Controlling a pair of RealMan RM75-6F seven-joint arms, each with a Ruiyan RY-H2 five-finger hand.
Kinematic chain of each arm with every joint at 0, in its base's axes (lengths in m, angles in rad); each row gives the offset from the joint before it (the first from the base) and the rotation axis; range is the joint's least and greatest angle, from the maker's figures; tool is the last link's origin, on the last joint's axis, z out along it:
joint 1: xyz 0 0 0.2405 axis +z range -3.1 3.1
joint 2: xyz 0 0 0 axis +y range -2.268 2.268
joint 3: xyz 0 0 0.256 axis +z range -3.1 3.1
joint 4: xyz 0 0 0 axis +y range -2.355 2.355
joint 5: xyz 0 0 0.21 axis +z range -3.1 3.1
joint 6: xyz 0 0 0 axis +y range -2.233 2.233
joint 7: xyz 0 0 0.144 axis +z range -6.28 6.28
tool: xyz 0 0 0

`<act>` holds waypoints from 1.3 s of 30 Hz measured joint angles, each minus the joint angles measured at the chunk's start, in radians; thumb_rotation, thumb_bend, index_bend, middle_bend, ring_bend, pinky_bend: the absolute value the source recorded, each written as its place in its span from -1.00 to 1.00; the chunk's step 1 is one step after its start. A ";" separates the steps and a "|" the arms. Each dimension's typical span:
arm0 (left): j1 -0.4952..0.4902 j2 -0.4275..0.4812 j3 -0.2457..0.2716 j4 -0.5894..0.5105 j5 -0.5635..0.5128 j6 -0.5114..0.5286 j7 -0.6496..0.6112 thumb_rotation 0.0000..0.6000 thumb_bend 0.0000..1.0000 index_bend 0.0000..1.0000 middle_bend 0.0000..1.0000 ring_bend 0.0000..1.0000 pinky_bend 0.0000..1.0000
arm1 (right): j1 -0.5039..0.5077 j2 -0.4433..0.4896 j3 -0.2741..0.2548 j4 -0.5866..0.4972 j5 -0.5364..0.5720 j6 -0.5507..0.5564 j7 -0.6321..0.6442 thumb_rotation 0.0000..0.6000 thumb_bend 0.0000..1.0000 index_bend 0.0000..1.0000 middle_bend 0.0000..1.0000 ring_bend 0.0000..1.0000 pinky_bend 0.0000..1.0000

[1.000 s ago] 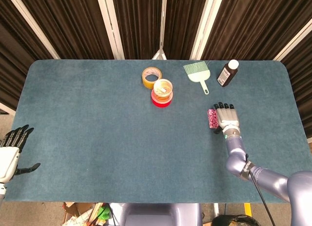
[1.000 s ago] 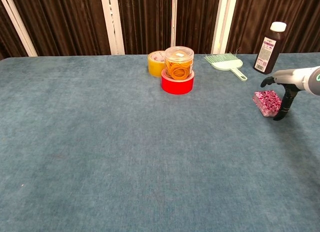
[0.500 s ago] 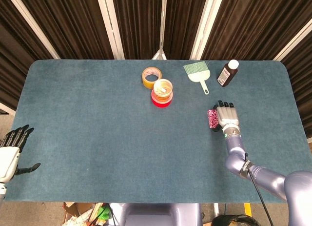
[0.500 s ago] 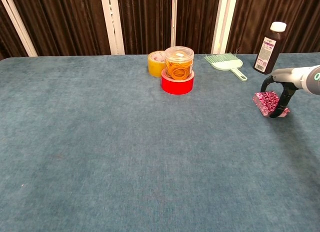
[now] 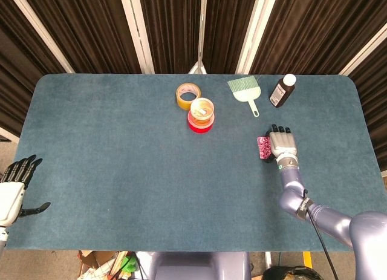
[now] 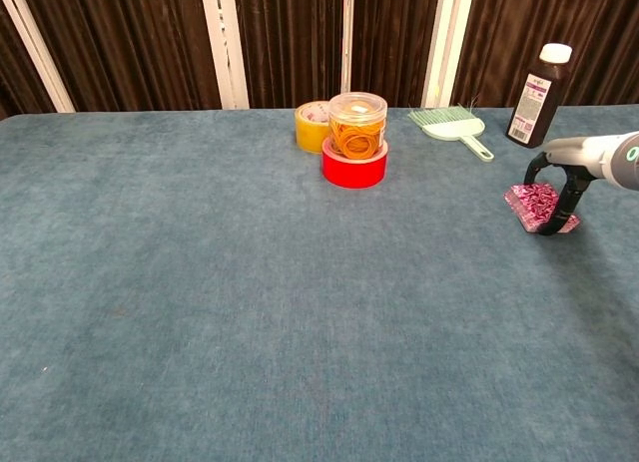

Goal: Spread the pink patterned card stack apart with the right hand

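The pink patterned card stack [image 5: 263, 147] lies flat on the blue table, right of centre, and shows in the chest view at the right [image 6: 531, 201]. My right hand [image 5: 282, 143] lies palm down just right of the stack with its fingers stretched toward the far edge. Its dark thumb [image 6: 556, 195] arches over the stack, and the tip touches the stack's near end. The cards sit skewed, the lower ones pushed out sideways. My left hand [image 5: 13, 192] hangs off the table's near left corner, fingers apart and holding nothing.
A brown bottle [image 5: 282, 90] with a white cap stands beyond the right hand. A green brush [image 5: 245, 90] lies left of it. A yellow tape roll [image 5: 188, 95] and a jar of rubber bands [image 5: 202, 109] on a red roll [image 6: 353, 167] stand at mid-table.
The right hand shifted slightly toward the stack and its thumb, earlier pointing down beside the cards, has curled onto them. The left hand has not moved.
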 measured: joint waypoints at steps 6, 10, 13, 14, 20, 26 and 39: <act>-0.001 0.000 0.001 -0.002 0.002 -0.001 0.000 1.00 -1.00 -1.00 -1.00 -1.00 -0.93 | -0.004 -0.002 0.002 0.002 -0.016 0.000 0.016 1.00 -0.36 0.15 -0.70 -1.00 -1.00; -0.001 -0.001 0.002 -0.001 0.003 0.000 0.001 1.00 -1.00 -1.00 -1.00 -1.00 -0.93 | -0.010 0.004 0.005 -0.013 -0.043 0.010 0.033 1.00 -0.35 0.22 -0.66 -1.00 -1.00; -0.001 -0.001 0.002 -0.002 0.004 0.000 0.002 1.00 -1.00 -1.00 -1.00 -1.00 -0.93 | -0.014 0.016 0.009 -0.036 -0.062 0.023 0.044 1.00 -0.35 0.27 -0.64 -1.00 -1.00; -0.002 -0.001 0.002 -0.002 0.004 -0.001 0.001 1.00 -1.00 -1.00 -1.00 -1.00 -0.93 | -0.016 0.020 0.010 -0.045 -0.068 0.027 0.047 1.00 -0.35 0.28 -0.63 -1.00 -1.00; -0.002 -0.002 0.002 -0.001 0.014 0.005 -0.006 1.00 -1.00 -1.00 -1.00 -1.00 -0.93 | -0.027 0.068 0.021 -0.145 -0.113 0.064 0.069 1.00 -0.34 0.30 -0.63 -1.00 -1.00; -0.001 -0.004 0.005 0.003 0.029 0.016 -0.009 1.00 -1.00 -1.00 -1.00 -1.00 -0.93 | -0.046 0.122 0.018 -0.291 -0.164 0.130 0.075 1.00 -0.34 0.31 -0.63 -1.00 -1.00; 0.003 -0.003 0.012 0.007 0.052 0.030 -0.010 1.00 -1.00 -1.00 -1.00 -1.00 -0.93 | -0.082 0.111 -0.054 -0.489 -0.255 0.271 0.018 1.00 -0.34 0.32 -0.63 -1.00 -1.00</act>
